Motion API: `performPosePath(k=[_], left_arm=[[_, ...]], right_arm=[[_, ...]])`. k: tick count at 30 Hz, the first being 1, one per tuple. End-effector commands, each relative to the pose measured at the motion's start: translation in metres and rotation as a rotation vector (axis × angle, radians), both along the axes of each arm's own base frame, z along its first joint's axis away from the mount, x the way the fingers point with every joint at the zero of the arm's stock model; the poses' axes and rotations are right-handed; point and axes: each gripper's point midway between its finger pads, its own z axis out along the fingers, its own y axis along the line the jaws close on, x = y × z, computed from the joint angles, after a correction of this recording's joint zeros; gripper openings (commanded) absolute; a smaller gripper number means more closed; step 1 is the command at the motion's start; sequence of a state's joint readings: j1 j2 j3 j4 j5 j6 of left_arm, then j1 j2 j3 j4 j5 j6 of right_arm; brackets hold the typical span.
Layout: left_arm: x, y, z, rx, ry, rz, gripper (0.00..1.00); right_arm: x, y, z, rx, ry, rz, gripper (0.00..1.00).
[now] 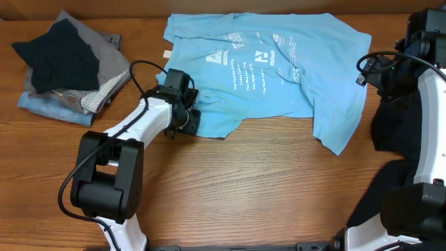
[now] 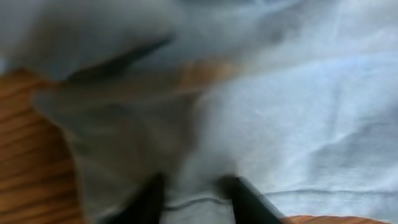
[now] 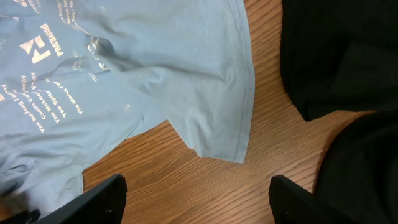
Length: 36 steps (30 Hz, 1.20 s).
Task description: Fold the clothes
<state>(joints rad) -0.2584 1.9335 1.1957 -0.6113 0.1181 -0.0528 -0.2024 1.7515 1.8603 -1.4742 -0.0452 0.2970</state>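
Left pincer (image 1: pixel 189 115): on blue shirt (image 1: pixel 279 70), left hem; grip cannot be told.
Right pincer (image 3: pixel 198 199): released, by shirt's right corner.
Clothes pile (image 1: pixel 63 66): left of shirt.
Black cloth (image 3: pixel 348 56): right of shirt.

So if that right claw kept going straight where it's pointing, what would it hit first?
Most likely the bare wooden table, just short of the light blue T-shirt's corner. The right gripper is open and empty. Depth is unclear, so it might brush that hem first.

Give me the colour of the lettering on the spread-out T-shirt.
White lettering on the sky-blue T-shirt; overhead view shows it best.
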Motion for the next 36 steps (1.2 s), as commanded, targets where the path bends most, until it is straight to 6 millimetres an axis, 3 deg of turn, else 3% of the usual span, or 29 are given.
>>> performPosePath(k=[1, 2, 5, 11, 13, 16, 19, 24, 31, 36], left_arm=[[-0.015, 0.006, -0.020, 0.022, 0.078, 0.013, 0.11], [-0.016, 0.009, -0.020, 0.034, 0.088, 0.030, 0.04], [-0.019, 0.025, -0.012, 0.065, 0.123, 0.104, 0.04], [-0.019, 0.081, 0.046, 0.118, 0.162, 0.282, 0.04], [-0.029, 0.118, 0.081, 0.182, 0.159, 0.368, 0.04], [-0.042, 0.142, 0.108, 0.200, 0.142, 0.430, 0.04], [-0.055, 0.151, 0.122, 0.195, 0.144, 0.455, 0.04], [-0.073, 0.150, 0.127, 0.204, 0.196, 0.448, 0.04], [-0.070, 0.145, 0.127, 0.203, 0.188, 0.443, 0.04], [-0.071, 0.146, 0.127, 0.203, 0.189, 0.445, 0.04]], right_arm=[[0.000, 0.000, 0.009, -0.002, -0.034, -0.012, 0.77], [0.000, 0.000, 0.009, -0.002, -0.035, -0.012, 0.77], [0.000, 0.000, 0.010, -0.002, -0.037, -0.014, 0.77], [0.000, 0.000, 0.003, 0.011, -0.027, -0.051, 0.80], [-0.004, 0.001, -0.015, 0.019, 0.013, -0.055, 0.80], [-0.011, 0.005, -0.046, 0.047, 0.067, -0.051, 0.80], [-0.018, 0.012, -0.080, 0.083, 0.112, -0.047, 0.79], [-0.046, 0.030, -0.132, 0.175, 0.209, -0.040, 0.74], [-0.109, 0.044, -0.191, 0.214, 0.402, -0.102, 0.65], [-0.135, 0.050, -0.218, 0.229, 0.452, -0.144, 0.53]])
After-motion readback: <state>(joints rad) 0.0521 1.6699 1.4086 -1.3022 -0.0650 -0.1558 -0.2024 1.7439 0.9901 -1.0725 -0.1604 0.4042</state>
